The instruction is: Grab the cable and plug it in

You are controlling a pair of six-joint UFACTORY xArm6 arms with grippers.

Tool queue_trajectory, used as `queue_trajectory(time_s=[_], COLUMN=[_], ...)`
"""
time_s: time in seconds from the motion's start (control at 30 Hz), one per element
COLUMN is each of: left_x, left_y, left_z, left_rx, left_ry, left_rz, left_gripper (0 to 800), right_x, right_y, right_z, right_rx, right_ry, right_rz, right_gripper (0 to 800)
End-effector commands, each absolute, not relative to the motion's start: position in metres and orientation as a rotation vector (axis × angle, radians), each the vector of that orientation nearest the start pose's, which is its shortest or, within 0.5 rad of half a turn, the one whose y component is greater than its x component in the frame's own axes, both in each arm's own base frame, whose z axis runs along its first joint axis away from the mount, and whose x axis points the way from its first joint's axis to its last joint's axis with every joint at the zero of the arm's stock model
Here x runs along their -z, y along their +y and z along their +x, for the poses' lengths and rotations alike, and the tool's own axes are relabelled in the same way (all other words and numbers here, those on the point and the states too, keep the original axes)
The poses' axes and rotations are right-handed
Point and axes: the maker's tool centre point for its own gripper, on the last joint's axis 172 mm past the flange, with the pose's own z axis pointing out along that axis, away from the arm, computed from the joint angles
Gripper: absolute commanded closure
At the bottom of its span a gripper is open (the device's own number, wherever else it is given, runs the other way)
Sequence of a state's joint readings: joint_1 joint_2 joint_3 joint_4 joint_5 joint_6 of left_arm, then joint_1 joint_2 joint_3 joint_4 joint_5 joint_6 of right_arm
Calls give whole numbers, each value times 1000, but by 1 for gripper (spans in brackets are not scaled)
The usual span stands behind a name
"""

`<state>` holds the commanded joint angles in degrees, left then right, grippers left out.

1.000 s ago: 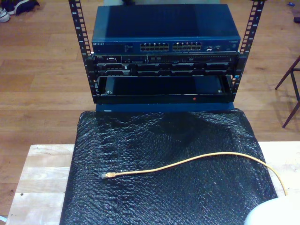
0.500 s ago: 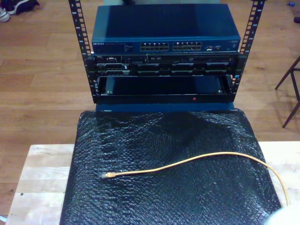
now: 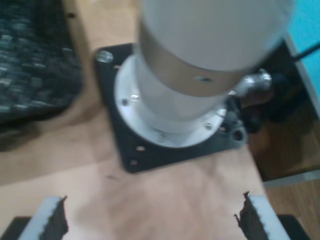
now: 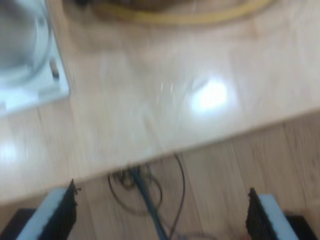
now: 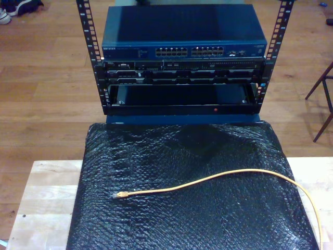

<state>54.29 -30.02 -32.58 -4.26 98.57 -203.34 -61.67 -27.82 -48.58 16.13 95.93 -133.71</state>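
The cable (image 5: 208, 179) lies on the black mat (image 5: 156, 156) in front of the network switch (image 5: 184, 39), plug (image 5: 119, 195) free, long axis running across its face. My first gripper (image 3: 150, 220) and my second gripper (image 4: 160, 212) both stand wide, empty, over bare tabletop (image 3: 165, 190); the nearer arm cannot be told.

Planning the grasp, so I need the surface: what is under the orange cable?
The cable lies on a black bubble-textured mat, its plug resting on it too. The mat spreads over a light wooden table; whatever the mat covers is hidden.
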Motion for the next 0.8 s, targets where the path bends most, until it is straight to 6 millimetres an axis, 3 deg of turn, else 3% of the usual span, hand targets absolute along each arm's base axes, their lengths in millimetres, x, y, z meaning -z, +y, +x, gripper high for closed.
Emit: queue_trajectory(time_s=[0.43, 0.8], left_x=[-203, -205], left_y=[81, 74], left_z=[135, 150], left_rx=[-309, -313], left_ry=[-1955, -1928], left_rz=[1589, 1619], left_gripper=[0, 0], right_x=[-297, -324], right_y=[-110, -78], right_z=[257, 292], right_rx=[573, 681], right_ry=[-1688, -1702], right_rz=[-2146, -2105], right_gripper=[2, 3])
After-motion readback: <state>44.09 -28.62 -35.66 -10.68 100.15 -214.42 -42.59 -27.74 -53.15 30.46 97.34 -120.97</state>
